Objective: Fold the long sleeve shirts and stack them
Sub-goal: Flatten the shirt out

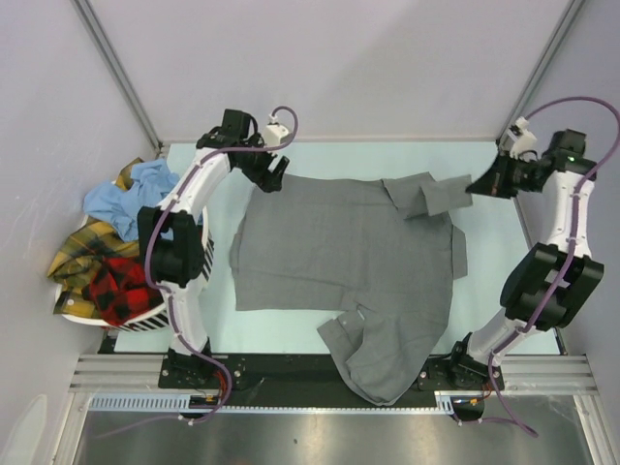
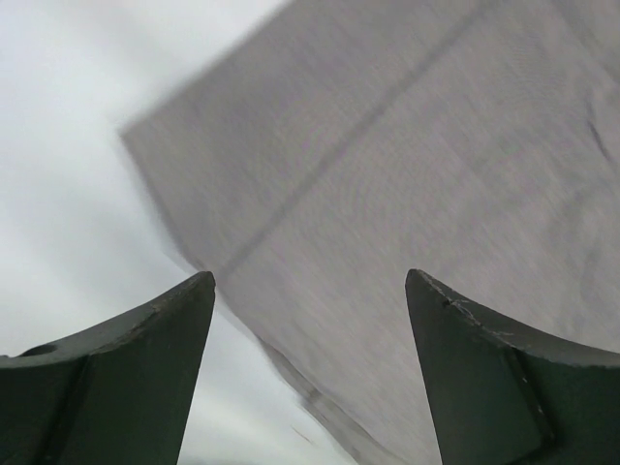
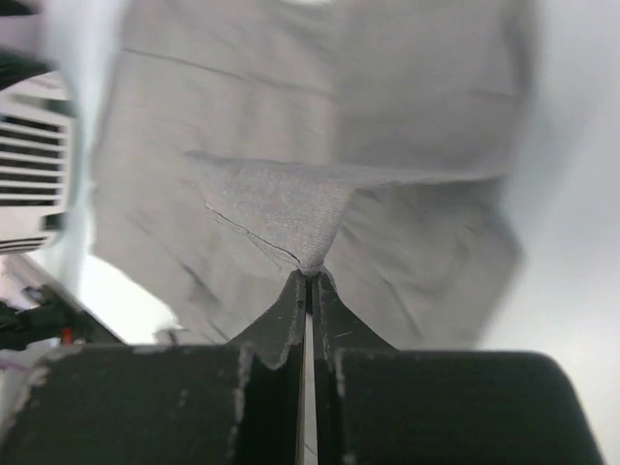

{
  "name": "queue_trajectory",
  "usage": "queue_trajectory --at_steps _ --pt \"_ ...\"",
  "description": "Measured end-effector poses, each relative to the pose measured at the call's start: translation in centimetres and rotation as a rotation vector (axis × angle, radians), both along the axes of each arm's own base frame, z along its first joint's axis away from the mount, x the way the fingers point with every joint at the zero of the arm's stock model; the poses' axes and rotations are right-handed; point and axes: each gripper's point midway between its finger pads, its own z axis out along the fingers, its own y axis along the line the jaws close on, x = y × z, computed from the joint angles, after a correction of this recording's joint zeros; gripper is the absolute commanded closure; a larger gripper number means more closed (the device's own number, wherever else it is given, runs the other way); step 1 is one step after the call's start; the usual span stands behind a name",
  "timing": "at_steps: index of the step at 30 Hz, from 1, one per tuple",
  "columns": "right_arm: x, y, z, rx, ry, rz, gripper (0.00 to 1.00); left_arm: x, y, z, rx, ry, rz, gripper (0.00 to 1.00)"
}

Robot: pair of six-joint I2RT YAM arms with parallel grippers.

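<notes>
A plain grey long sleeve shirt (image 1: 344, 257) lies spread on the table, one sleeve hanging over the near edge. My right gripper (image 1: 472, 190) is shut on the grey shirt's far right sleeve end (image 3: 291, 208), the cloth pinched and pulled into a peak at its fingertips (image 3: 311, 274). My left gripper (image 1: 271, 174) hovers open over the shirt's far left corner (image 2: 184, 174), nothing between its fingers (image 2: 174, 320). Other long sleeve shirts, light blue (image 1: 131, 199), yellow plaid (image 1: 82, 247) and red-and-black plaid (image 1: 121, 286), are piled at the left.
A white slotted basket (image 1: 199, 254) holds the pile of shirts at the left, next to the left arm. The table's far edge meets the back wall (image 1: 339, 68). A metal rail (image 1: 320, 373) runs along the near edge.
</notes>
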Motion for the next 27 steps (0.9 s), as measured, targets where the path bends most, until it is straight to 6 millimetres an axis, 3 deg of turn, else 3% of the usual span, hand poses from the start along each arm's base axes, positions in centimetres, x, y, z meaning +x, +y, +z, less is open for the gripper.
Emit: queue_trajectory --at_steps 3,6,12,21,27 --pt "1.2 3.6 1.9 0.062 -0.052 0.056 1.0 3.2 -0.4 -0.3 0.016 -0.049 -0.018 0.2" --pt "2.6 5.7 2.6 0.111 -0.069 0.07 1.0 6.2 -0.8 -1.3 0.037 -0.088 -0.047 0.26" --pt "5.5 5.7 5.1 0.178 -0.142 0.002 1.0 10.3 -1.4 -4.2 0.093 -0.162 -0.138 0.28" --pt "8.3 5.5 11.8 0.213 -0.313 -0.018 1.0 13.3 -0.7 -7.9 0.211 -0.245 -0.23 0.32" --pt "8.5 6.2 12.1 0.226 -0.314 -0.007 1.0 14.3 0.3 -10.7 0.299 -0.258 -0.271 0.38"
